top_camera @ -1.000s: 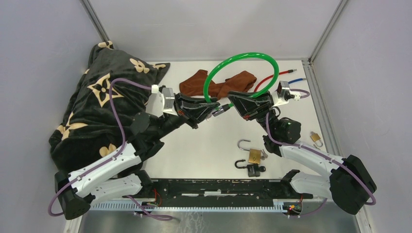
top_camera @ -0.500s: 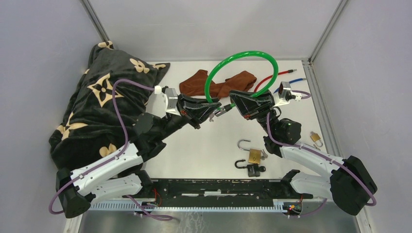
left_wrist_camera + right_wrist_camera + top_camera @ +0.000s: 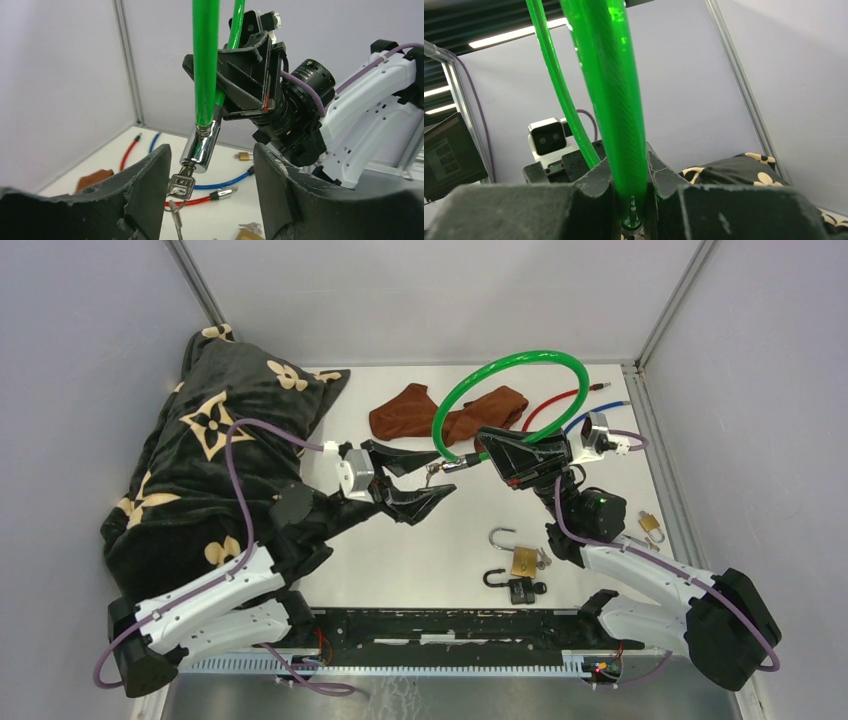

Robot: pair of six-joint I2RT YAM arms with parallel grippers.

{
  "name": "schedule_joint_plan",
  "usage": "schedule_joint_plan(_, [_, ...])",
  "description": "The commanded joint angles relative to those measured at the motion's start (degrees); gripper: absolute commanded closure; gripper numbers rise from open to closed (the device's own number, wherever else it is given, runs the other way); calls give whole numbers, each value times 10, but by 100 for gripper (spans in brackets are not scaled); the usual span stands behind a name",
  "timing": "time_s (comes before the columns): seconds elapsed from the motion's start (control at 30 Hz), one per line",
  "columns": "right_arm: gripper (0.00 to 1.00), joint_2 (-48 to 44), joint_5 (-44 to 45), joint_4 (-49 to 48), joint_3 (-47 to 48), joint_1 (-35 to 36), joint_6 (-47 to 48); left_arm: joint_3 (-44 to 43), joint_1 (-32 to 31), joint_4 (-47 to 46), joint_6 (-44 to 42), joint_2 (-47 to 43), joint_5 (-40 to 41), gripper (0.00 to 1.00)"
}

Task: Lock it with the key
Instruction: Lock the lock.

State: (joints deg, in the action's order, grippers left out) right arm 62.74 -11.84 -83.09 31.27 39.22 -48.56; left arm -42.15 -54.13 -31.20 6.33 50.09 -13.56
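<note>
The right claw (image 3: 490,448) sits in the upper middle of the top view, clenched on the green cable lock (image 3: 520,360). The lock's loop arcs up and back over the brown cloth (image 3: 405,410). In the right wrist view the green cable is pinched tight between the two fingers.

The left claw (image 3: 432,476) faces it from the left, spread wide and gripping nothing. In the left wrist view its fingers (image 3: 150,180) stand on either side of the lock's chrome cylinder (image 3: 200,145), which hangs at the end of the cable. Neither finger touches the cylinder. The key (image 3: 182,186) is seated in the cylinder's lower end, with more keys dangling below it.

On the bench (image 3: 400,550), in the lower right of the top view, lie a brass padlock (image 3: 522,560) with its shackle open and a black padlock (image 3: 518,589). The red cable (image 3: 550,403) and blue cable (image 3: 600,410) lie in the upper right, and a patterned blanket (image 3: 210,440) is heaped at the left.
</note>
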Motion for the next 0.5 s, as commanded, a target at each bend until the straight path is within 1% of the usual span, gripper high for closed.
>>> schedule_joint_plan(0.0, [100, -21, -1, -36, 7, -7, 7, -17, 0, 79, -138, -49, -1, 30])
schedule_joint_plan(0.13, [100, -24, -31, 7, 26, -7, 20, -23, 1, 191, -181, -89, 10, 27])
schedule_joint_plan(0.2, [100, -27, -54, 30, 36, -7, 32, -35, 7, 228, -174, -98, 35, 27])
schedule_joint_plan(0.27, [100, -28, -101, 55, 53, -8, 49, -48, 25, 254, -166, -101, 41, 29])
schedule_joint_plan(0.3, [100, -29, -121, 62, 61, -9, 56, -53, 37, 268, -174, -103, 23, 31])
schedule_joint_plan(0.33, [100, -29, -138, 63, 65, -8, 58, -58, 46, 284, -194, -103, -15, 32])
schedule_joint_plan(0.4, [100, -34, -144, 72, 68, -8, 61, -70, 52, 326, -227, -98, -69, 33])
schedule_joint_plan(0.47, [100, -38, -143, 92, 71, -8, 69, -88, 54, 362, -218, -84, -111, 33])
